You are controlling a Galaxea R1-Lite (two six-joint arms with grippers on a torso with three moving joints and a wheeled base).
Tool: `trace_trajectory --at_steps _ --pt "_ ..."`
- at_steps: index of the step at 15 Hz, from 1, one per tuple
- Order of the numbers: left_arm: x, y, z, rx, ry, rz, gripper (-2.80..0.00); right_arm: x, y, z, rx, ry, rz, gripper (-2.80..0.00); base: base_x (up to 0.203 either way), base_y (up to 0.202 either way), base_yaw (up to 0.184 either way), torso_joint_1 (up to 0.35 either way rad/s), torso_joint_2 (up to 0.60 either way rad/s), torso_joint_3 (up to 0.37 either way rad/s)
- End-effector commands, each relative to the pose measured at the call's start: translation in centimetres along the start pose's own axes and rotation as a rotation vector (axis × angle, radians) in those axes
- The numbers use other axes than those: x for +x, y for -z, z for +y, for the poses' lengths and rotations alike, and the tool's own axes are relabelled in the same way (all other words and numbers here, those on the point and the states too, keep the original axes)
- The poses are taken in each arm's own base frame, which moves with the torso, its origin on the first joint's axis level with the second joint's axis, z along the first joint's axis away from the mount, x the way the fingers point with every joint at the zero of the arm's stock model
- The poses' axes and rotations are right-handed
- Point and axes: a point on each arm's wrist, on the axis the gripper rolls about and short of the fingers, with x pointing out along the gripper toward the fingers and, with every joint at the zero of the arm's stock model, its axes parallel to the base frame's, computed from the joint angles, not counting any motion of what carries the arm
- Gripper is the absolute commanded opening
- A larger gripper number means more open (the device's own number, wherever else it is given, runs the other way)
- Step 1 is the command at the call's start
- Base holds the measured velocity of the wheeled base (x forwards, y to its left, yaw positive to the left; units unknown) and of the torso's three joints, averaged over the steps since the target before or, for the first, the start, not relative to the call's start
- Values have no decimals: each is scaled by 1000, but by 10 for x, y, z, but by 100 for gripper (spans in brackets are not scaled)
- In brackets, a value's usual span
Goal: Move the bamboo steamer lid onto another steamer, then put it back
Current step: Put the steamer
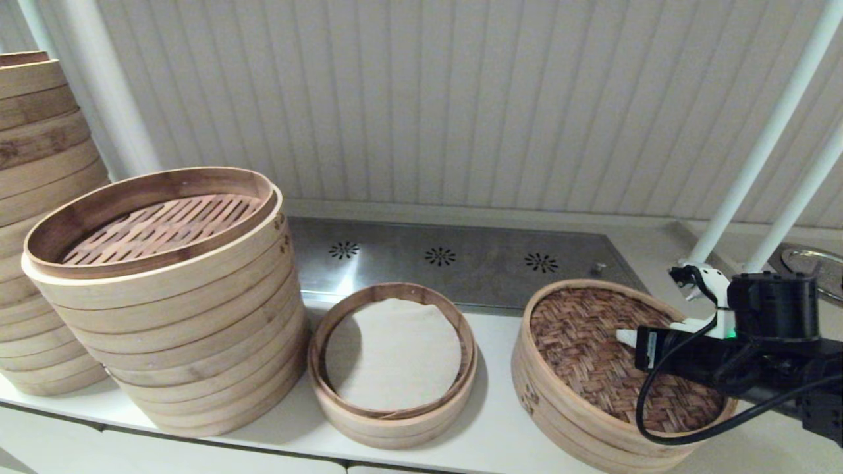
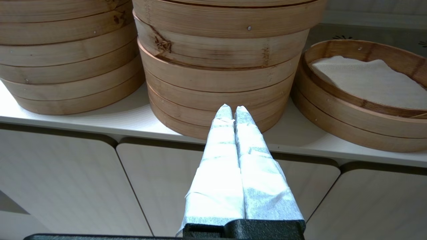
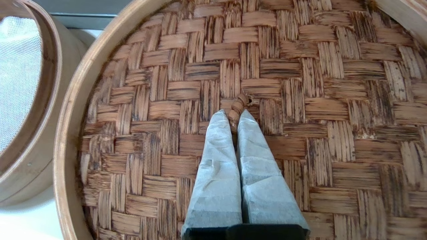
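Note:
The bamboo steamer lid (image 1: 593, 355), a brown herringbone weave in a pale hoop, rests on a low steamer at the counter's right. My right gripper (image 1: 625, 337) reaches over it from the right. In the right wrist view that gripper (image 3: 233, 115) is shut on the lid's small twisted bamboo handle (image 3: 239, 104) at the centre of the weave (image 3: 300, 83). The other steamer (image 1: 395, 431), low with a white liner, stands just left of the lid, uncovered. My left gripper (image 2: 233, 110) is shut on nothing, in front of the counter edge and out of the head view.
A tall stack of pale tiers (image 1: 171, 329) with a slatted top stands left of the lined steamer, and a taller stack (image 1: 39, 197) fills the far left. A steel panel (image 1: 461, 263) lies behind. White poles (image 1: 757, 151) rise at back right. Cabinet doors (image 2: 83, 183) sit below the counter.

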Motion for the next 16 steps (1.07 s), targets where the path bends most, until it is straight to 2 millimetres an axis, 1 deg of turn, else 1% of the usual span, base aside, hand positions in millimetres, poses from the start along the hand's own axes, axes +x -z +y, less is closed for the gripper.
trace_trajectory --at_steps 1,13,14,16 --pt "0 0 0 -1 -1 0 -280 3 -1 -1 2 1 0 -280 0 0 0 0 0 0" --pt "0 0 0 -1 0 0 -280 10 6 -4 9 13 37 -280 0 0 0 0 0 0" --pt "0 0 0 -1 0 0 -280 9 6 -4 9 11 35 0 0 0 0 0 0 0" --pt "0 0 0 -1 0 0 -280 7 4 -4 8 4 26 0 0 0 0 0 0 0"
